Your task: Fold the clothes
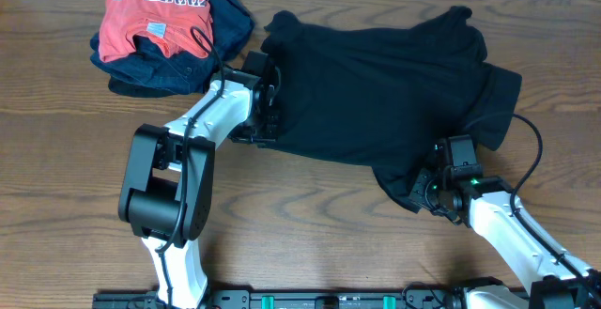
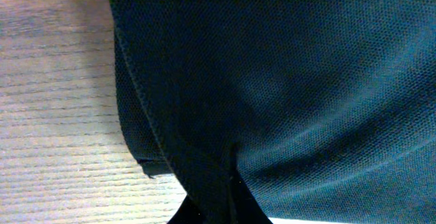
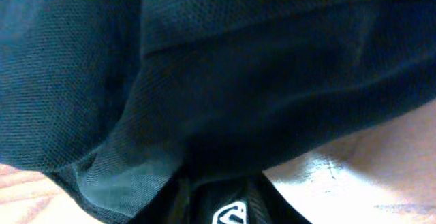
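Note:
The black shirt (image 1: 385, 84) lies spread across the middle and right of the table. My left gripper (image 1: 270, 112) is at the shirt's left edge and is shut on a pinch of its fabric (image 2: 225, 176). My right gripper (image 1: 430, 189) is at the shirt's lower right corner and is closing on the fabric there; the shirt fills the right wrist view (image 3: 204, 81), with a small white logo (image 3: 231, 216) at the bottom. The fingertips of both grippers are hidden by cloth.
A red shirt with white lettering (image 1: 155, 13) lies on a dark navy garment (image 1: 169, 65) at the back left, close to my left arm. Bare wood table (image 1: 56, 159) lies to the left and along the front.

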